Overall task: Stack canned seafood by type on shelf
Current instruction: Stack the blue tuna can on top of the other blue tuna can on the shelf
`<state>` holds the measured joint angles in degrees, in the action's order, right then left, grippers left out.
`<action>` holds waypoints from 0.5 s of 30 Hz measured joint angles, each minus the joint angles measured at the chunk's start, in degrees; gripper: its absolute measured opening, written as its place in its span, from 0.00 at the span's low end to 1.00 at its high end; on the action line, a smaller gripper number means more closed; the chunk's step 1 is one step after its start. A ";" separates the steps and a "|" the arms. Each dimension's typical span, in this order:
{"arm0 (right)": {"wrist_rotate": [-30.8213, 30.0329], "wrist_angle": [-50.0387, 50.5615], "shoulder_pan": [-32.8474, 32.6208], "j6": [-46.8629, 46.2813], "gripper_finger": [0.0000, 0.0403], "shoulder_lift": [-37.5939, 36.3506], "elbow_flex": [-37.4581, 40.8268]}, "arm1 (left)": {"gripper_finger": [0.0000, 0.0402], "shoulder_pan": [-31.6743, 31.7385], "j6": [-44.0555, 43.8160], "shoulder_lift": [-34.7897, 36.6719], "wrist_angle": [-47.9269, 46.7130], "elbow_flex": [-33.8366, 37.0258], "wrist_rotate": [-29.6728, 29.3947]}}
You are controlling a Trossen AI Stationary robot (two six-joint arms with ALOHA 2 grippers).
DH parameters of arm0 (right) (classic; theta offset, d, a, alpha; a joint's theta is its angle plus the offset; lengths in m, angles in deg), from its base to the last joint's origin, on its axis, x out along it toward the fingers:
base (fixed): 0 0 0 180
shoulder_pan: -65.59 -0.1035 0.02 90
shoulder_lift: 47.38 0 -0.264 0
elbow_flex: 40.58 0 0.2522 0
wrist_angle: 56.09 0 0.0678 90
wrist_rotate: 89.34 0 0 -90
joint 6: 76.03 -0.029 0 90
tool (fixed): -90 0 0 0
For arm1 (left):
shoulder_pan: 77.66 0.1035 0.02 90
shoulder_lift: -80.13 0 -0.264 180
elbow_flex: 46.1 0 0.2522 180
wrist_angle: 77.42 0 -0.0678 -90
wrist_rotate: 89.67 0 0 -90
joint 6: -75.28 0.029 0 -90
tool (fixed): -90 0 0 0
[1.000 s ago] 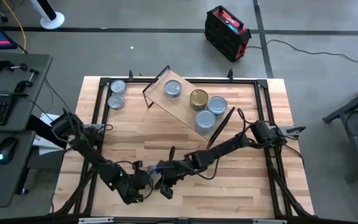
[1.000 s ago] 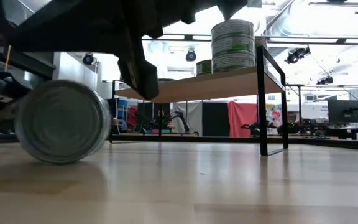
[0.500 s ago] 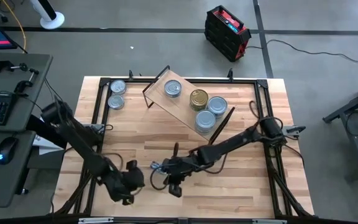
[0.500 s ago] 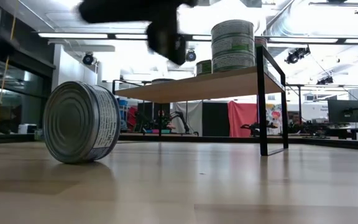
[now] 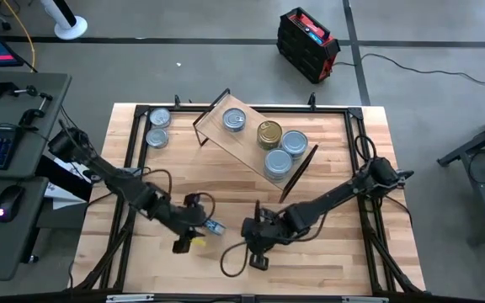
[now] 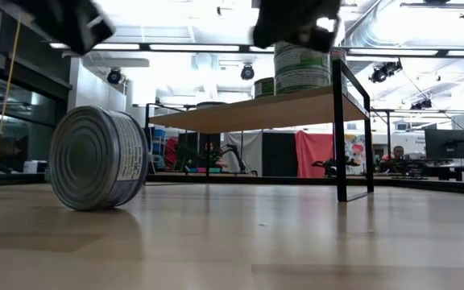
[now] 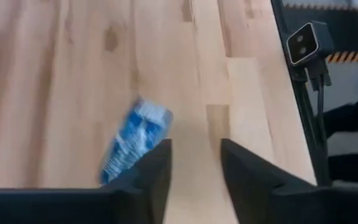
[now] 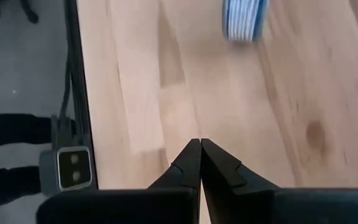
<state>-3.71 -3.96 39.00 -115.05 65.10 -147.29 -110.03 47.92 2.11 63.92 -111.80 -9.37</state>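
Observation:
One silver-blue canned seafood tin (image 5: pixel 215 225) stands on its rim on the table's near middle; the low view shows its ribbed end (image 6: pixel 99 159). My left gripper (image 5: pixel 199 229) (image 7: pixel 194 163) is open, just to the tin's left and raised above it (image 6: pixel 63 20). My right gripper (image 5: pixel 247 231) (image 8: pixel 199 146) is shut, to the tin's right, also raised (image 6: pixel 296 20). The light-wood shelf (image 5: pixel 226 139) stands slanted at the far middle on black legs. It carries a silver tin (image 5: pixel 235 120), a gold tin (image 5: pixel 269 133) and two silver ones (image 5: pixel 294 141) (image 5: pixel 278 162).
Two more silver tins (image 5: pixel 159 118) (image 5: pixel 157 136) sit at the table's far left corner. A black frame (image 5: pixel 133 168) runs around the table edge. The low camera (image 7: pixel 303 43) stands at the near edge. Bare planks lie between the arms and the shelf.
Both grippers have drawn back from the tin and risen. The right one moved toward the table's right; the left one swung back toward the tin's left side. The tin stays on its rim and has turned slightly, now showing part of its side wall.

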 joint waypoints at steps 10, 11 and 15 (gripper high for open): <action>-1.59 5.14 -2.47 -5.25 0.00 0.00 0.00 | 0.70 7.13 16.14 -2.17 -14.66 -9.51 2.29; -1.65 5.33 -2.64 -5.94 0.00 0.00 0.00 | 0.71 7.47 16.20 -2.68 -15.03 -8.93 2.77; -2.66 5.61 -3.24 -7.72 0.00 0.00 0.00 | 0.74 8.16 18.67 -4.17 -13.36 -6.46 3.10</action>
<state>-6.37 1.66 35.76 -122.77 65.10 -147.29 -101.87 66.59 -2.05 50.56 -118.26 -6.27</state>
